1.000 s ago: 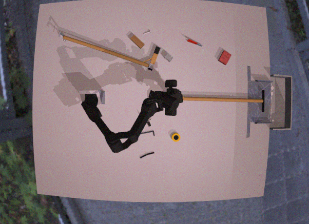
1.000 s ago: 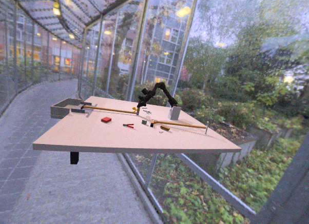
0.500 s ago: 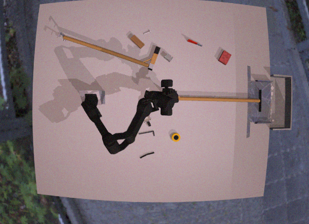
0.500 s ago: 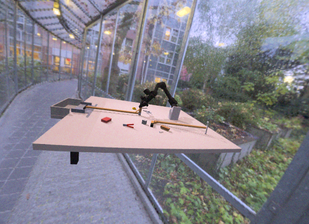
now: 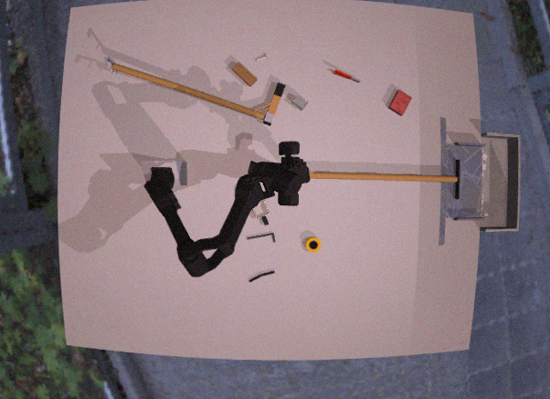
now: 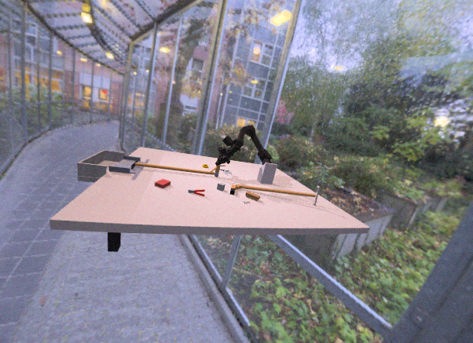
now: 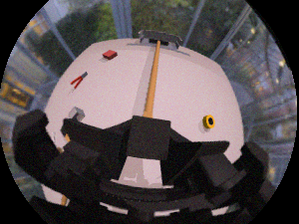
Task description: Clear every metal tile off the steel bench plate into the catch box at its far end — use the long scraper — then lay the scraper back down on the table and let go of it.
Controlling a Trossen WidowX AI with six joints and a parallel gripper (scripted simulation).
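Observation:
My gripper (image 5: 299, 173) (image 6: 217, 163) (image 7: 148, 120) is shut on the upright grip of the long scraper. The scraper's orange pole (image 5: 384, 176) (image 6: 173, 169) (image 7: 153, 79) reaches straight to the far end. Its black blade (image 5: 458, 187) is over the near part of the steel bench plate (image 5: 470, 201); whether it touches the plate is unclear. The grey catch box (image 5: 519, 187) (image 6: 91, 173) adjoins the plate's far edge. Several small pale tiles (image 5: 485, 160) show along that edge; I cannot tell whether they lie on the plate or in the box.
A second long-handled tool (image 5: 183, 89) (image 6: 275, 191) lies left of the scraper. A red block (image 5: 400, 102) (image 6: 163, 183) (image 7: 110, 55), red-handled pliers (image 5: 344, 75) (image 6: 197, 192) (image 7: 78, 80), a brown block (image 5: 245, 74) and a grey block (image 5: 298, 101) lie that side. A yellow ring (image 5: 313, 245) (image 7: 209, 121) lies right.

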